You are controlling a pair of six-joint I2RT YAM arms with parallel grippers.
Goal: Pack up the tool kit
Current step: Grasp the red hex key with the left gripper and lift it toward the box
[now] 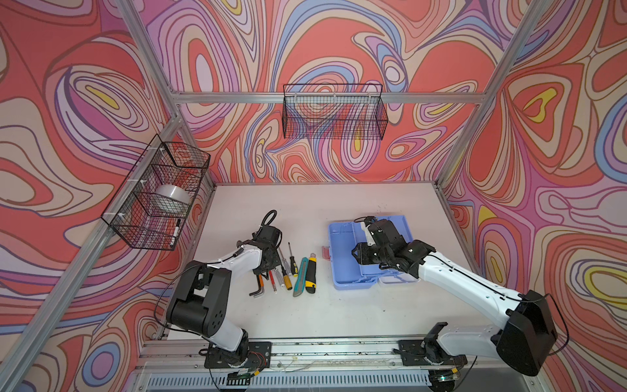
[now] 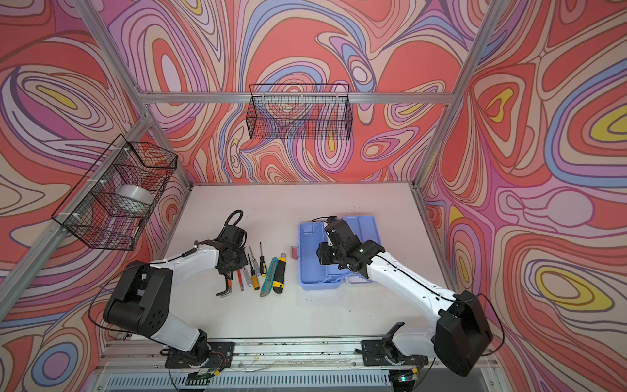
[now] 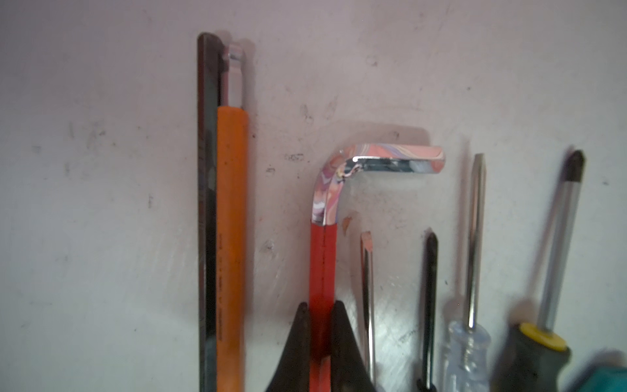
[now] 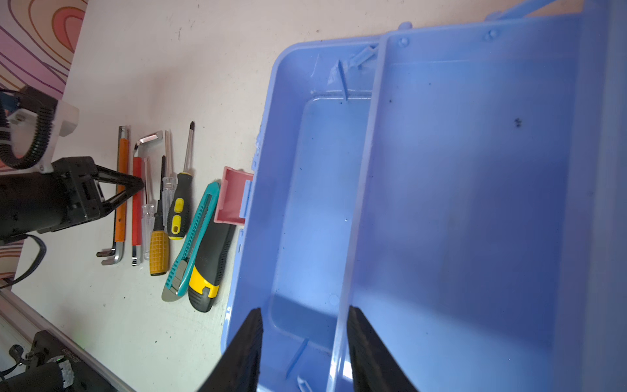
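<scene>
Left of centre on the tabletop [image 1: 339, 200]: tool row, flat, parallel. Left pincer [image 3: 320, 307] clenched on the red hex key [image 3: 324, 258], fingers either side of the sleeve, on the half nearer the bend. Key lies between the orange hex key [image 3: 232, 203] and the screwdrivers [image 3: 475, 237]; looks not yet lifted.

Right side: box [image 1: 341, 251] open, no tools seen inside. Right pincer [image 4: 304, 310] released, jaws in the air above the open box, not closed on anything.

Handling, judged: key is steel, stiff, light. Chrome is slick, so the sleeve is the place to hold. The bend puts weight off-axis; expect a swing in the grip. Neighbours lie close; lift straight up.
</scene>
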